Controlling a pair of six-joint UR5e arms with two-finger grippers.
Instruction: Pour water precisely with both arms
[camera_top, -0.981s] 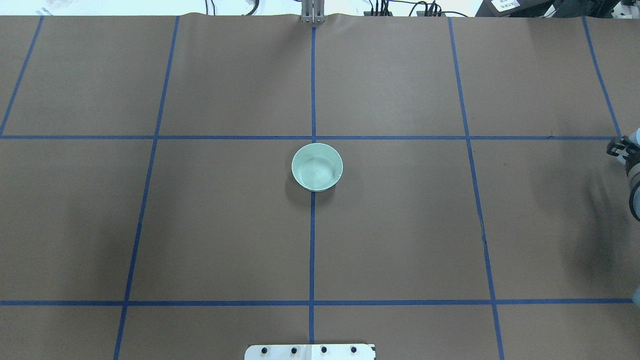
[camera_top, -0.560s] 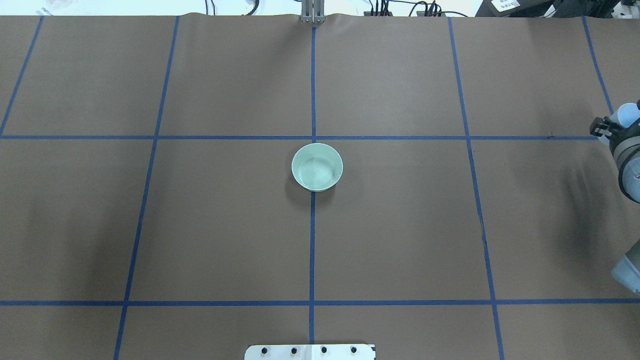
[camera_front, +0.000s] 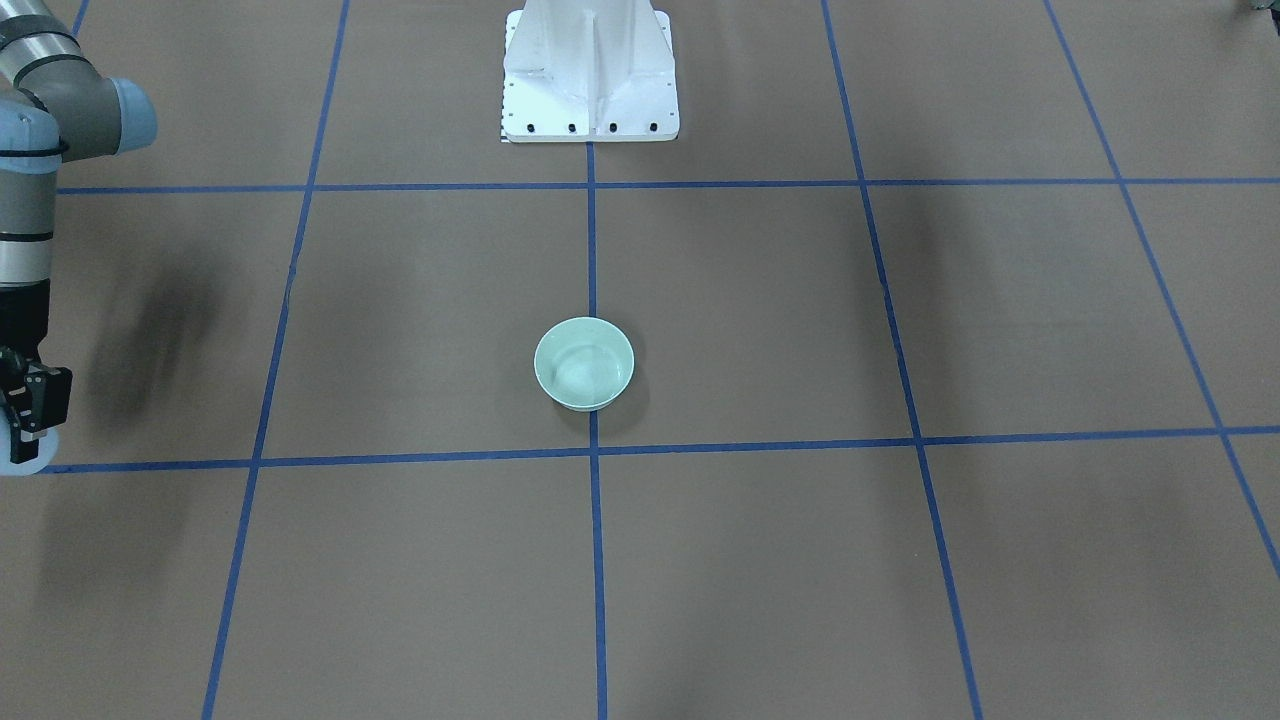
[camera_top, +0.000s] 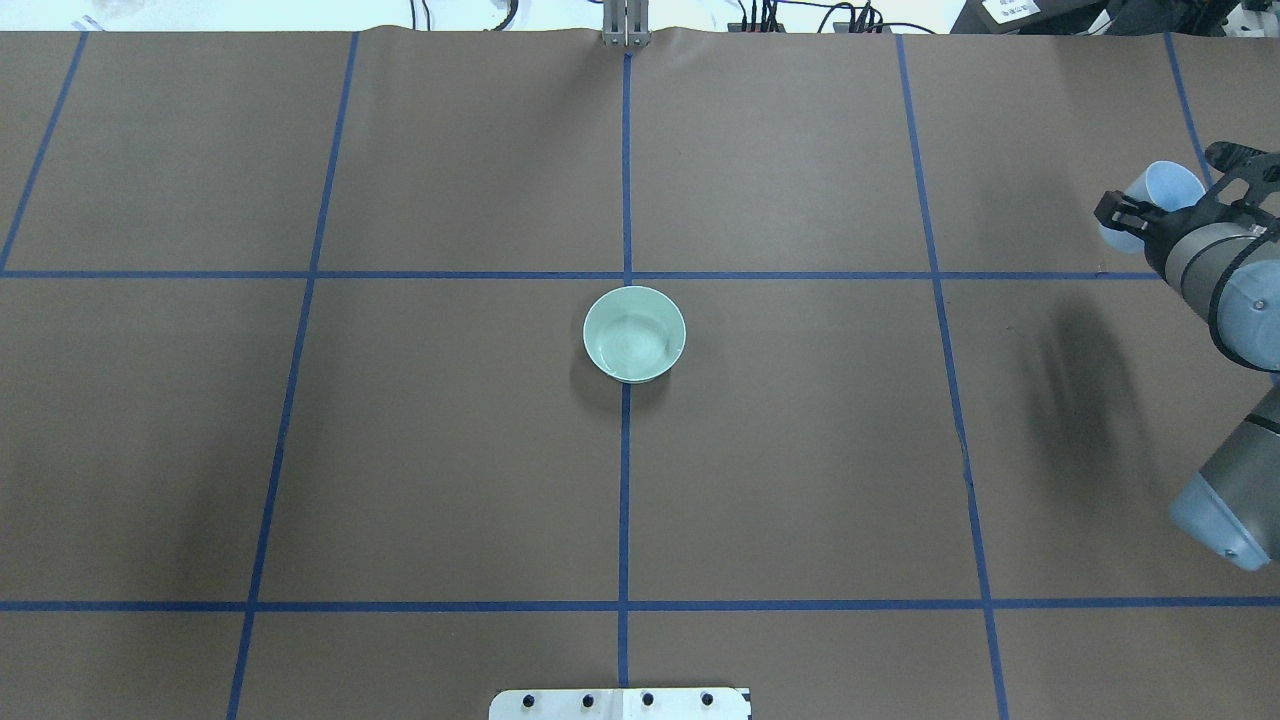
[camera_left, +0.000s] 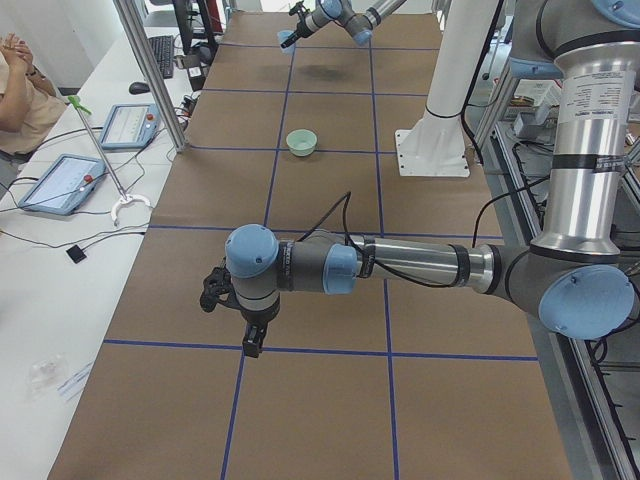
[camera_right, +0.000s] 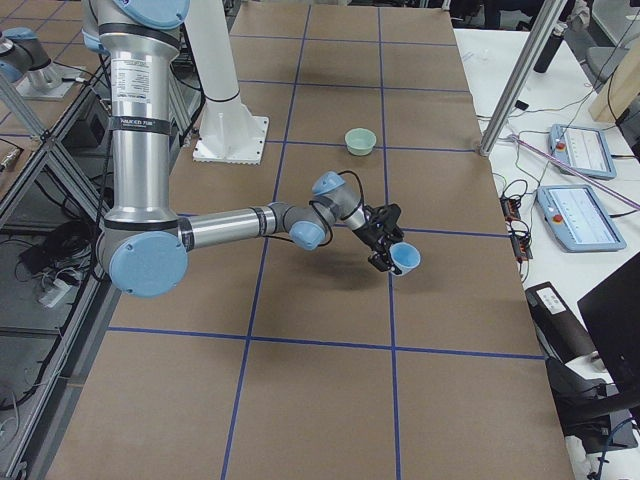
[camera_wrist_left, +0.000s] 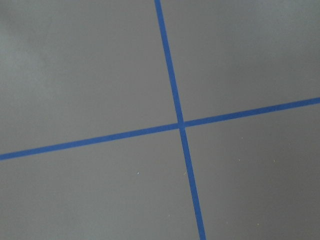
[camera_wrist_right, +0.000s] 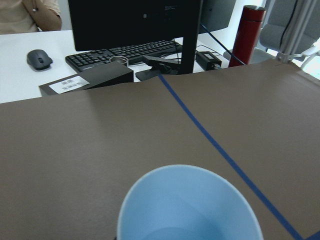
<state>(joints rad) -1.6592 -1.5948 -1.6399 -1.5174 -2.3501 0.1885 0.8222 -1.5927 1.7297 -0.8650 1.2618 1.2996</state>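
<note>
In the overhead view, the right claw (camera_top: 1155, 200) is seen closed around a pale blue cup (camera_top: 1175, 182) at the bench's (camera_top: 800, 450) 3 o'clock edge. No water is seen in a green bowl (camera_top: 600, 310) mid-bench, well apart from the claw, at its 9 o'clock. The left claw (camera_left: 232, 318) is seen above a blue tape crossing (camera_wrist_left: 181, 124); how far it is open cannot be told.

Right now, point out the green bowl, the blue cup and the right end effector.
green bowl (camera_top: 589, 335): overhead view, left inner wall.
blue cup (camera_top: 1172, 187): overhead view, inside its open mouth.
right end effector (camera_right: 390, 238): exterior right view, between its fingertips, clamping the cup.
</note>
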